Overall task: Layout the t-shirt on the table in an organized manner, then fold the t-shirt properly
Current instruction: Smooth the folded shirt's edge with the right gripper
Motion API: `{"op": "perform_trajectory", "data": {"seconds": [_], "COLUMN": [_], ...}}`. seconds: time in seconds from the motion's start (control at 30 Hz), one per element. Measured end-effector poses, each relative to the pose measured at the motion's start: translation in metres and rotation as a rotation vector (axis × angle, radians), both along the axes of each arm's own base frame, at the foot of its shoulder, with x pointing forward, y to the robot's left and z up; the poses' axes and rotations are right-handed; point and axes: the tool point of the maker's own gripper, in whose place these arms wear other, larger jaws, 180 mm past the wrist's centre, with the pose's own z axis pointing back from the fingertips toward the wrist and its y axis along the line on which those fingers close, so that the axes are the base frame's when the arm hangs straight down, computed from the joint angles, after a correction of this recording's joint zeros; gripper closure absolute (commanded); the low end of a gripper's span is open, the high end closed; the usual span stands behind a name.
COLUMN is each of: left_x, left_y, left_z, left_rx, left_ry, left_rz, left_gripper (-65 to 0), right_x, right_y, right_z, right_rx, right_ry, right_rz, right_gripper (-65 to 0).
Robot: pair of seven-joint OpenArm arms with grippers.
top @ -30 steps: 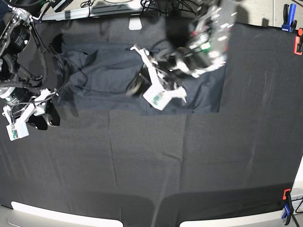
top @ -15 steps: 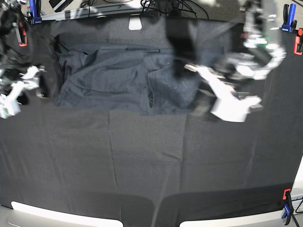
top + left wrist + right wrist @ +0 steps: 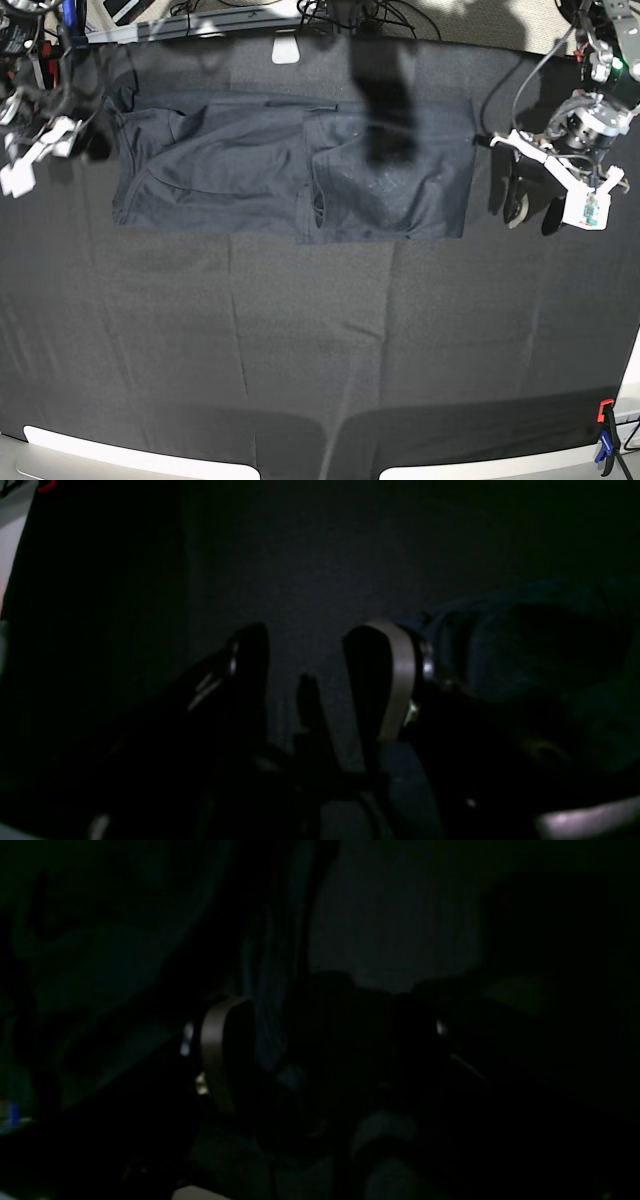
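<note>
The t-shirt (image 3: 290, 165) lies on the far half of the table (image 3: 320, 360), a wide rectangle with one panel lapped over the middle and loose creases on its left part; the fold looks partly done. The left gripper (image 3: 530, 205) hangs just off the shirt's right edge, jaws spread and empty; the right gripper (image 3: 35, 150) sits at the opposite edge, also released and empty. For the next fold, each should pinch both layers at a corner, lift together and lay the cloth over evenly.
</note>
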Motion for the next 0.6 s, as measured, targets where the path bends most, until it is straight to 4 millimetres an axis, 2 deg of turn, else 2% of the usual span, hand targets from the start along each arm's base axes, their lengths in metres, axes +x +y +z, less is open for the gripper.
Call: {"op": "perform_trajectory", "data": {"seconds": [0.27,0.6], "left_x": [-0.001,-0.001], "left_y": [-0.002,-0.002], "left_z": [0.0,0.0], "left_rx": [-0.016,-0.015], "left_ry": [-0.001,-0.001], "left_rz": [-0.004,-0.004], "left_gripper": [-29.7,-29.7], "right_x": [0.006,0.034], "right_y": [0.036,0.066], "right_z": [-0.009,-0.007], "right_rx": [0.113,0.18], "right_ry": [0.006,-0.07], "right_rz": [0.069,0.061], "right_gripper": [-41.6,-41.5]}}
